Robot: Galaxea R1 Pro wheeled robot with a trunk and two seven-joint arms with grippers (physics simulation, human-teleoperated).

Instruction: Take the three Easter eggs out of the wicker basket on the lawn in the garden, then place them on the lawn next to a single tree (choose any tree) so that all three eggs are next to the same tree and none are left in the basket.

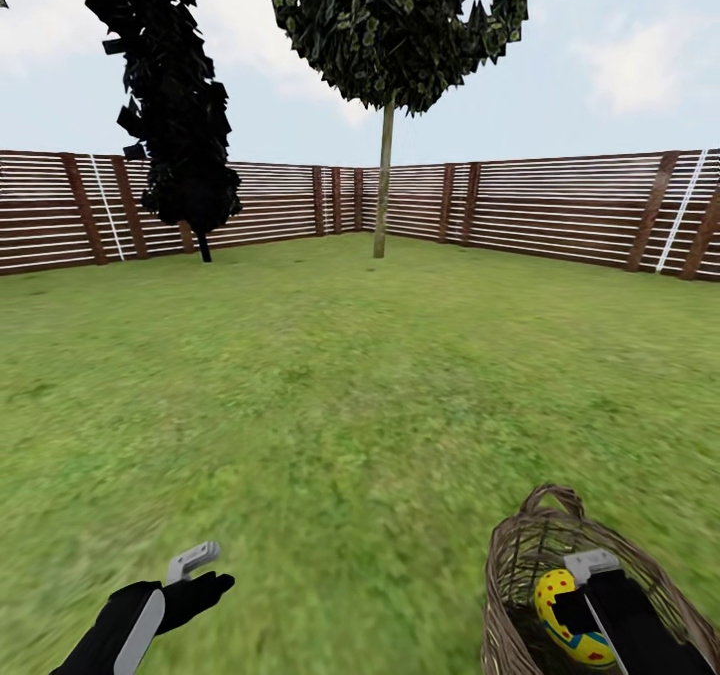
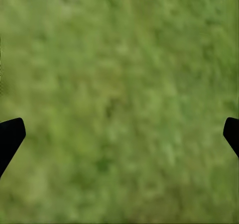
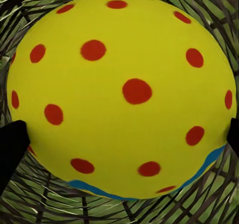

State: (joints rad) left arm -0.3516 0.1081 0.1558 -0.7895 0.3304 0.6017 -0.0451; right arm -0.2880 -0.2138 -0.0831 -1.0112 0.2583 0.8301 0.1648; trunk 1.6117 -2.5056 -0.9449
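Note:
The brown wicker basket [image 1: 520, 550] stands on the lawn [image 1: 350, 385] at the bottom right of the head view. My right arm [image 1: 630, 615] reaches down into it. One yellow Easter egg [image 1: 552, 595] with red dots and a blue band lies inside, right at the arm's tip. In the right wrist view this egg [image 3: 119, 94] sits between the spread fingers of my right gripper [image 3: 122, 139], which is open around it, with wicker [image 3: 40, 204] behind. Any other eggs are hidden. My left gripper [image 1: 208, 573] hovers open over bare grass [image 2: 119, 84]. The thick-trunked tree is out of view.
A thin-trunked round-crowned tree [image 1: 383, 185] stands far ahead on the grass, and a dark conifer [image 1: 180, 105] rises at the back left. A brown slatted fence [image 1: 560, 205] closes the garden behind them. Wide open grass lies between me and the trees.

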